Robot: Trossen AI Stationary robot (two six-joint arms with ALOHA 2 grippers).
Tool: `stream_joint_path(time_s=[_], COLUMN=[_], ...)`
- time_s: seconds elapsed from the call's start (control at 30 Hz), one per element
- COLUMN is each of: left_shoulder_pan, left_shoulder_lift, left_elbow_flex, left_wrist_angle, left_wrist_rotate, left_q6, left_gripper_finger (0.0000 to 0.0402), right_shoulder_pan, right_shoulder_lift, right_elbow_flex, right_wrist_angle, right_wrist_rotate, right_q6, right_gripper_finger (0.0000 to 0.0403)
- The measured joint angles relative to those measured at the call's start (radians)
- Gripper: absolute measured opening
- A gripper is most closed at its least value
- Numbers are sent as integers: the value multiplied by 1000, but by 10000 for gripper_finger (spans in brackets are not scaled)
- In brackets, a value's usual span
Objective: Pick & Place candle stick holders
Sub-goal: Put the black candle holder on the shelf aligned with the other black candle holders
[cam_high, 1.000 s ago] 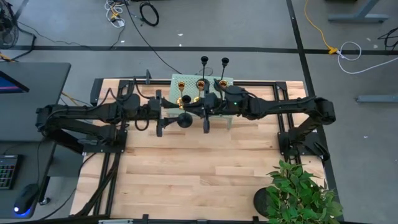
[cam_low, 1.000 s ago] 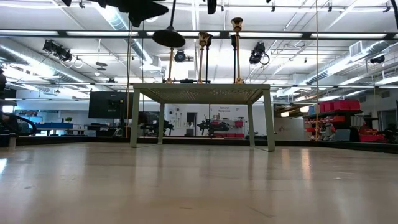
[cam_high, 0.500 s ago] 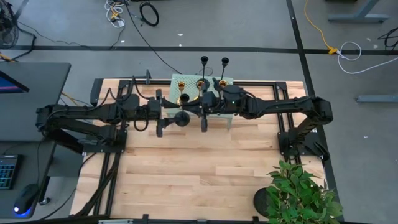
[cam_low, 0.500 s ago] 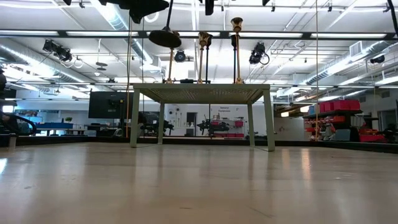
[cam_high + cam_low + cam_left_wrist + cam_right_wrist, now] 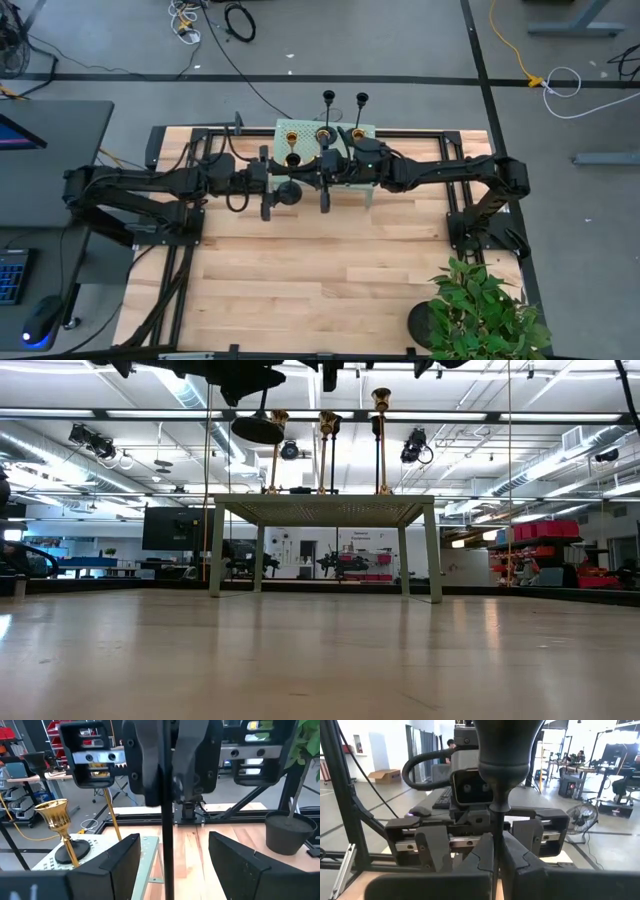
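Gripping: right gripper (image 5: 496, 851) has its fingers (image 5: 514, 854) pressed together on the thin stem of a matte black candlestick holder (image 5: 501, 750); the cup stands above the fingers in the right wrist view
Black holder's place: held in the air at the front edge of the pale green stand (image 5: 369, 130); its round base (image 5: 258, 429) hangs above the level of the stand's top in the low view; stem (image 5: 167, 845) upright
Left gripper: left gripper (image 5: 172, 852) faces the right one across the stem, just in front of the stand; fingers (image 5: 120, 857) spread wide on either side of the stem, not touching it
On the stand: three brass-gold holders (image 5: 381, 440) upright on the stand's top; the nearest gold cup (image 5: 52, 812) shows beside the left gripper
At the back of the stand: two black holders (image 5: 328, 100) upright on the stand's top, toward the far edge
Away from the stand: potted plant (image 5: 485, 305) at the table's near right corner, well apart
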Motion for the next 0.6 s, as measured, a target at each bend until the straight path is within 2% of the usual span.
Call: stream_joint_path(time_s=[0.2, 0.6], left_shoulder_pan=[0, 0], left_shoulder_lift=[6, 5], left_elbow_flex=[0, 0], left_wrist_angle=[12, 18], left_wrist_rotate=[-5, -5], left_q6=[0, 0], left_gripper_finger=[211, 82], right_shoulder_pan=[0, 0], right_shoulder_lift=[0, 0], right_elbow_flex=[0, 0], right_wrist_angle=[-17, -15], right_wrist_rotate=[0, 0], right_q6=[3, 3], right_gripper_finger=[0, 0])
